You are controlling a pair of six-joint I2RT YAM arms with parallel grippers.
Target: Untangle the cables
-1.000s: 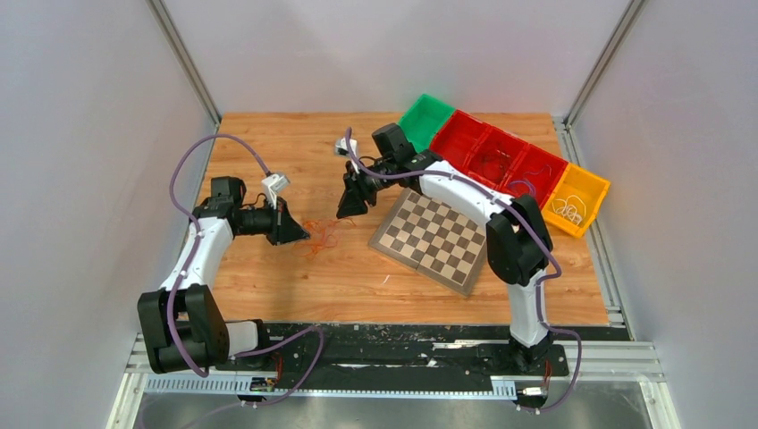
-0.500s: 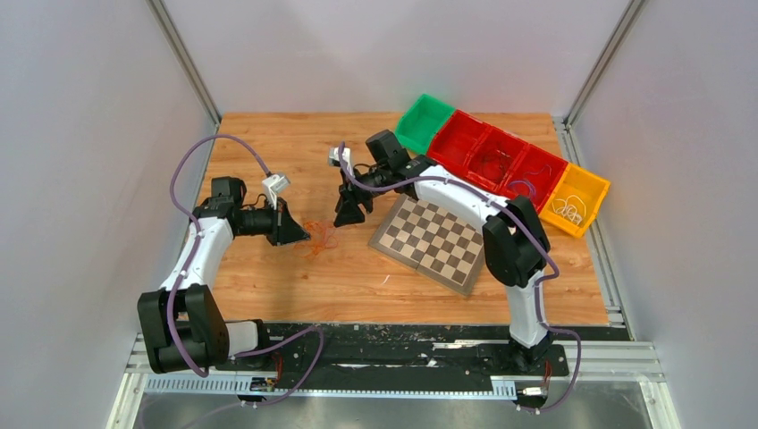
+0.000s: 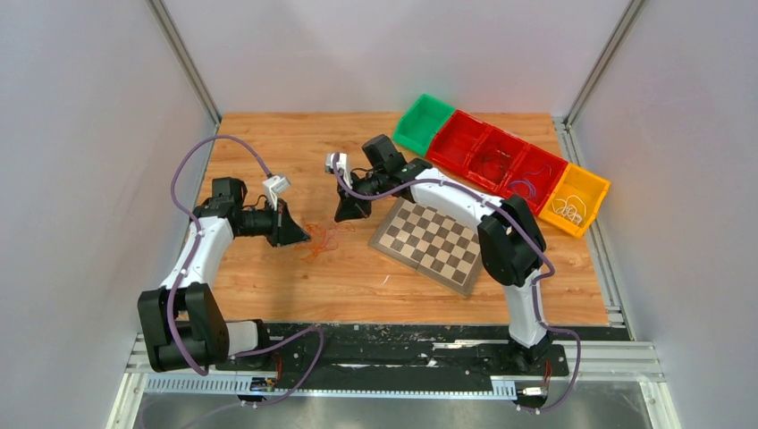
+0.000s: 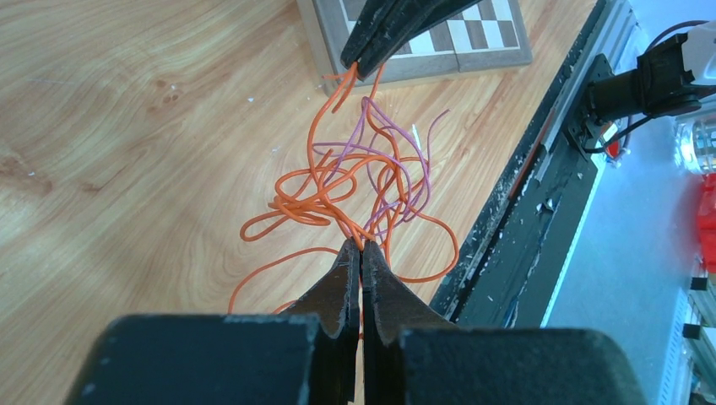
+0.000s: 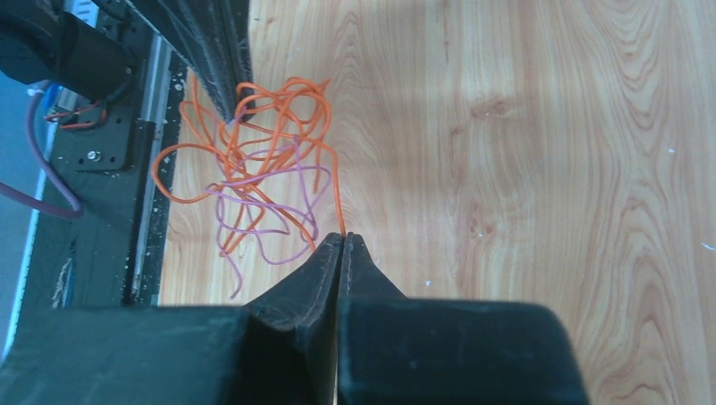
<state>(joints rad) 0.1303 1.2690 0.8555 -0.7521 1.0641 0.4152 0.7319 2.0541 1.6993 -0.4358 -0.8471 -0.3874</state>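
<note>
Top view: the cables (image 3: 320,238) are a small loose tangle of thin orange wire held above the wooden table (image 3: 268,143), between the two grippers. The left gripper (image 3: 302,236) meets the tangle from the left, and the right gripper (image 3: 343,214) is at its far right end. Just beside the right gripper a square chessboard (image 3: 433,241) lies flat, turned at an angle. At the far right stands a row of plastic bins: green (image 3: 425,118), red (image 3: 451,136) and yellow (image 3: 593,207).

Left wrist view: the black, tapered fingers (image 4: 342,283) are pressed together on an orange strand at the near side of the tangle. The wires are smooth and looped, with thinner purple strands among the orange. At the top, the right gripper's tips pinch an orange end in front of the chessboard's corner.

Right wrist view: its fingers (image 5: 317,270) are closed on one orange strand, which runs straight up from the tips. The tangle lies to the left, over the grained wood near the table's edge. The left gripper's dark tip reaches it from the upper left.
</note>
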